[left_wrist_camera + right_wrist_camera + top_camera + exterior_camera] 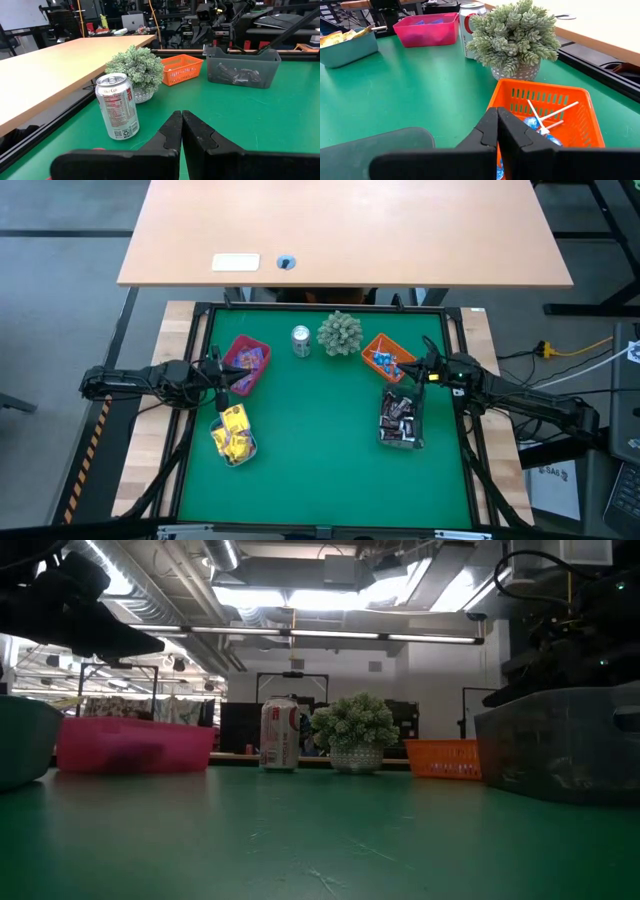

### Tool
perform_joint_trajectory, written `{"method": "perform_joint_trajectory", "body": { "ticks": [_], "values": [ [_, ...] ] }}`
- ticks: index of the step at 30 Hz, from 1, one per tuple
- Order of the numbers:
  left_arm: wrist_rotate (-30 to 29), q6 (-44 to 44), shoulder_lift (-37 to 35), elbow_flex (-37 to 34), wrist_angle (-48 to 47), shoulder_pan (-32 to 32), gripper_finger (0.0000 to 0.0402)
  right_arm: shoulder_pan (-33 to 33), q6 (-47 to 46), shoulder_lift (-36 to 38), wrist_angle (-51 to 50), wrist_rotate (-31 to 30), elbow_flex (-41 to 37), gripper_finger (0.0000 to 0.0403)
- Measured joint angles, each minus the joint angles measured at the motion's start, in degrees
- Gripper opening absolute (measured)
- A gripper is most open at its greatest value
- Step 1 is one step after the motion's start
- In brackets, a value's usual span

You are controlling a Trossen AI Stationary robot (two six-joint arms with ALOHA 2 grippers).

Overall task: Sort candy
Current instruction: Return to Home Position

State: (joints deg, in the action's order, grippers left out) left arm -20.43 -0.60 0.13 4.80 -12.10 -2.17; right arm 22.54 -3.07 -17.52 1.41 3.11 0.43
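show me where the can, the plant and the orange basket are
can (117, 107): left wrist view, middle of its printed side
plant (512, 35): right wrist view, centre of the foliage
orange basket (545, 96): right wrist view, its slotted far wall

high: straight down, far, whole table | low: mat level, facing can across table | left wrist: behind left gripper, can close | right wrist: behind right gripper, can beyond plant | can in all four
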Motion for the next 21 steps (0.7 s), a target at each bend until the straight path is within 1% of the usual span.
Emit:
{"method": "perform_joint_trajectory", "body": {
  "ticks": [4, 8, 21],
  "values": [
    [-0.01, 0.00, -0.01, 0.00, -0.01, 0.01, 0.0002, -0.08, -0.02, 0.22, -0.01, 0.01, 0.00, 0.0003],
    [-0.02, 0.00, -0.01, 0.00, 0.00, 0.02, 0.0002, -0.08, -0.02, 2.11, -0.02, 0.02, 0.00, 0.0003],
    [-0.02, 0.00, -0.01, 0.00, -0.02, 0.00, 0.0002, -0.08, -0.04, 13.48, -0.02, 0.08, 0.00, 0.0003]
  ]
}}
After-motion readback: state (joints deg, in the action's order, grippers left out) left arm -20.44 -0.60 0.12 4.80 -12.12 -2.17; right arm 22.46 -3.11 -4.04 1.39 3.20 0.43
